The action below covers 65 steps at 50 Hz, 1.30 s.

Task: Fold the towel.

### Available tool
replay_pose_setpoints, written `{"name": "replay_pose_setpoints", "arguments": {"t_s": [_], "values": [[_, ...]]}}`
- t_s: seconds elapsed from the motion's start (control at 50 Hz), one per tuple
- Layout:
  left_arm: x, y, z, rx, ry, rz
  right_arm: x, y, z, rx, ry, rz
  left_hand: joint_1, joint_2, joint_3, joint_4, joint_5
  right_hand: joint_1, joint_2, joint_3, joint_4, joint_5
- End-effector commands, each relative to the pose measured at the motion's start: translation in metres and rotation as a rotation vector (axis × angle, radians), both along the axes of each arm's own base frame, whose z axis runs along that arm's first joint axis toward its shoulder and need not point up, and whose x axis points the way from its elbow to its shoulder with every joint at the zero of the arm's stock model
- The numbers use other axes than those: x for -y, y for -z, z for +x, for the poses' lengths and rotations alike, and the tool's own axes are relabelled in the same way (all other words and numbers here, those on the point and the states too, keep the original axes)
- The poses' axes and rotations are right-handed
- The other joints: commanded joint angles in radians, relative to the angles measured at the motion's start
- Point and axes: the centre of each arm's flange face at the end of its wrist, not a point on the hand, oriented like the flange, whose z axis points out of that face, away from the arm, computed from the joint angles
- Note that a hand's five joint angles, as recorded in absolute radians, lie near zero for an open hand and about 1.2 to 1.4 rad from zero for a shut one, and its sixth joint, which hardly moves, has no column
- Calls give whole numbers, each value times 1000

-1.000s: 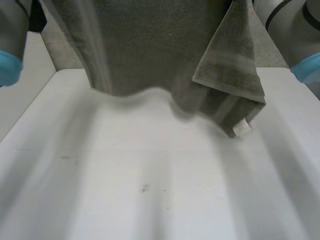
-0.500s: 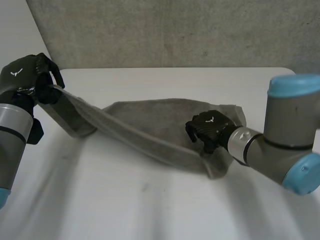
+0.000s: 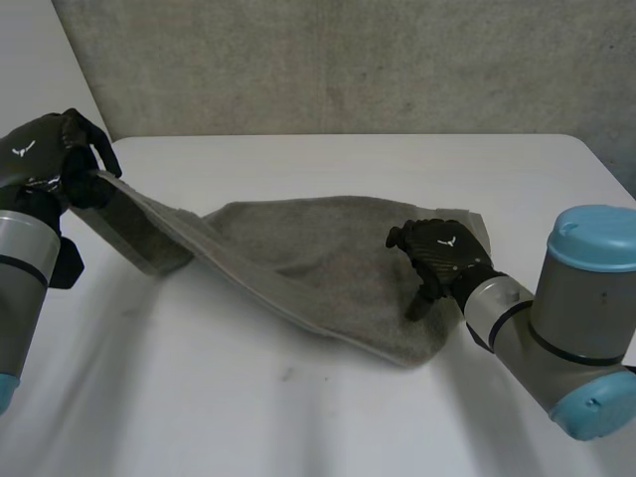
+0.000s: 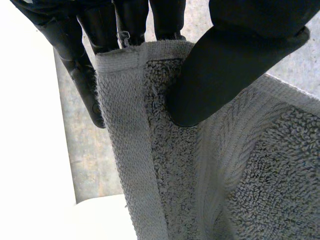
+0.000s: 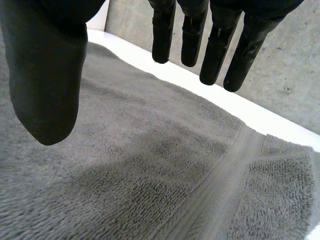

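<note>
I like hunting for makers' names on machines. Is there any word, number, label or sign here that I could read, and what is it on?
There are no readable words or numbers.
On the back of the left hand: a small white emblem, a winged shape with no letters.
On the back of the right hand: the same white shape, no letters.
On the towel: plain grey weave, no writing.

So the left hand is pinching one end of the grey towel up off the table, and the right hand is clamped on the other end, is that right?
Not quite. The left hand does pinch one end of the grey towel up off the table, but the right hand is open over the other end, gripping nothing; the right wrist view shows it.
</note>
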Motion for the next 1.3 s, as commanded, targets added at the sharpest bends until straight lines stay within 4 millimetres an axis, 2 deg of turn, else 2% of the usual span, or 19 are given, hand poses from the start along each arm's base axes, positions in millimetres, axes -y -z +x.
{"name": "replay_pose_setpoints", "arguments": {"t_s": [0.02,0.12,0.3,0.46,0.5,0.52,0.62,0.66,0.68,0.72,0.78,0.82,0.92,1.02,1.12,1.14,1.18,1.22,1.3], "values": [[-4,10,1,-8,4,31,-18,8,-16,-87,-7,73,191,178,178,177,185,10,-16,-7,6,50],[-4,13,1,-6,2,40,-24,25,-28,-139,-17,97,191,178,178,177,185,31,5,14,26,71],[-2,14,5,-6,-10,41,-25,41,-25,-142,-46,111,191,178,178,177,185,146,120,128,141,185],[-2,14,6,-6,-15,41,-16,52,-21,-136,-45,71,191,178,178,177,185,557,531,539,552,596],[-2,13,6,-7,-16,40,-11,50,-20,-128,-34,53,191,178,178,177,185,1003,977,986,998,1043],[-2,13,6,-7,-16,40,-11,50,-20,-128,-34,53,191,178,178,177,185,1006,980,988,1001,1046],[-3,15,6,-5,-16,47,-1,33,-25,-100,0,-11,191,178,178,177,185,1020,993,1002,1015,1059],[-4,16,6,-5,-13,47,4,0,-30,-77,21,-99,191,178,178,177,185,1020,993,1002,1015,1059],[-4,16,6,-5,-13,47,4,0,-30,-77,21,-100,191,178,178,177,185,1020,993,1002,1015,1059],[-6,13,6,-7,-12,38,3,-41,-36,-68,31,-180,191,178,178,177,185,1020,993,1002,1015,1059],[-7,10,6,-9,-10,29,-1,-62,-40,-83,26,-198,191,178,178,177,185,1020,993,1002,1015,1059],[-11,8,6,-10,-7,23,-4,-99,-44,-133,-1,-215,191,178,178,177,185,1020,993,1002,1015,1059],[-14,5,5,-13,8,11,2,-120,-43,-233,-65,-184,191,178,178,177,185,1020,993,1002,1015,1059],[-15,8,4,-9,14,20,26,-107,-34,-337,-104,-101,191,178,178,177,185,1020,993,1002,1015,1059],[-13,12,5,-6,8,35,66,-59,-18,-421,-96,-7,191,178,178,177,185,980,954,962,975,1020],[-13,12,5,-6,8,35,66,-59,-18,-422,-96,-7,191,178,178,177,185,979,953,962,975,1019],[-13,13,5,-6,8,37,73,-45,-10,-444,-91,1,191,178,178,177,185,800,774,783,796,840],[-12,15,4,-5,11,41,87,-23,-3,-487,-38,7,191,178,178,177,185,178,152,161,174,218],[-9,20,4,-2,10,53,96,-15,1,-486,16,-23,191,178,178,177,185,28,2,11,24,68]]}}
